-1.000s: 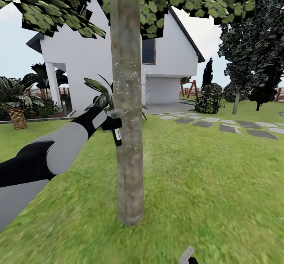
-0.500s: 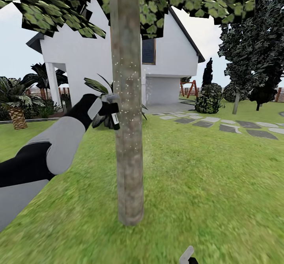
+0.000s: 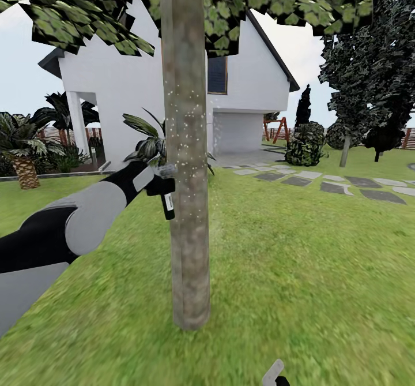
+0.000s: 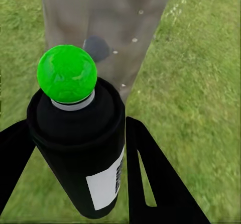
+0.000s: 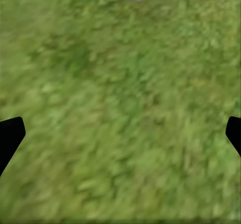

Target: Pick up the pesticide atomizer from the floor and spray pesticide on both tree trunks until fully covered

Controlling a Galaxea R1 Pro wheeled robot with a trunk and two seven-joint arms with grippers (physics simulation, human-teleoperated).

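Green lawn (image 3: 300,270) runs back to a white house (image 3: 253,92), with stepping stones (image 3: 340,185) curving off at the right, a short palm (image 3: 23,155) at the left and dark conifers (image 3: 374,86) at the right. One tree trunk (image 3: 185,161) stands close in the middle of the head view, straight and mottled grey-brown, with blotchy leaves (image 3: 86,5) overhead and pale specks scattered on the bark at about gripper height.

From the lower left of the head view the left arm (image 3: 75,230) reaches forward and up, nearly straight, with its wrist just beside the trunk. The left gripper (image 3: 162,185) is clamped on the atomizer (image 3: 168,200), which hangs down from the fingers right against the trunk's left edge; whether it touches the bark cannot be told. In the left wrist view the atomizer (image 4: 80,143) is a black can with a green round top, the black fingers (image 4: 155,184) pressed on both sides of it, and the trunk (image 4: 105,28) rising just past it. A white label on the can carries dark marks too blurred to read.

Low at the bottom edge of the head view sits the right gripper (image 3: 275,374). In the right wrist view its fingertips (image 5: 11,138) stand spread wide at the picture's edges, with nothing but grass (image 5: 120,108) between them.
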